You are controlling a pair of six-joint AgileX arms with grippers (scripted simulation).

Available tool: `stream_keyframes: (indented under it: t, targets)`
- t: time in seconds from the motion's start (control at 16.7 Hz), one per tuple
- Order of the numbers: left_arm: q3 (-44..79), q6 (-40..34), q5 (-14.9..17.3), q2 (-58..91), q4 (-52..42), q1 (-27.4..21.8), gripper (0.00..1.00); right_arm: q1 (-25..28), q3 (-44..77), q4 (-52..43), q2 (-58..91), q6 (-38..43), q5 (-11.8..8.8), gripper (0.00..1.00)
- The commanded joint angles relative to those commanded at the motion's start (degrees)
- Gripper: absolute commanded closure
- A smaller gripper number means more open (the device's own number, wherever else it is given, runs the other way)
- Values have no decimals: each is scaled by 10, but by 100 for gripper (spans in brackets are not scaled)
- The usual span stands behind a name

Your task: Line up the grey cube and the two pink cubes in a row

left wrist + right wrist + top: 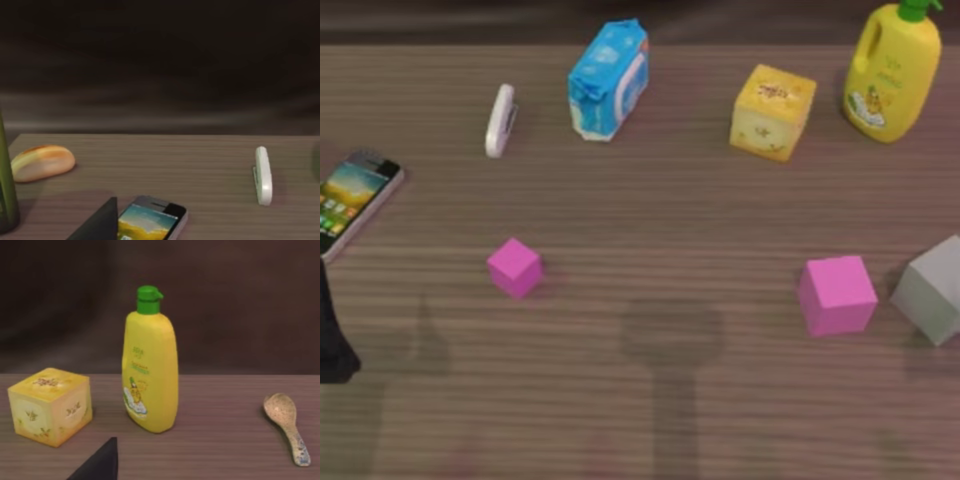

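Awaiting start | small pink cube [514, 267] far left of large pink cube [837, 294] and grey cube [930, 290] | you cannot tell either gripper's opening | row unformed.

From the top view, I see the grey cube [930, 290] at 3 o'clock, cut by the edge. The phone [354, 199] at 9 o'clock is cropped too. Of my left arm [334, 335] only a dark sliver shows. The bottle [894, 68] cap at 1 o'clock is clipped.
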Motion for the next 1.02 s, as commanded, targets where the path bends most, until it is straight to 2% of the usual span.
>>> stream_keyframes:
  t: [0.24,0.48,0.72,1.02]
  targets:
    - [17,3,1,17,-11,-5,0,0,0,0,0,0,0,0]
    - [121,23,2,125,-76,-27,0,0,0,0,0,0,0,0]
    - [283,54,1,325,-185,-60,0,0,0,0,0,0,0,0]
    - [510,100,1,652,-350,-109,0,0,0,0,0,0,0,0]
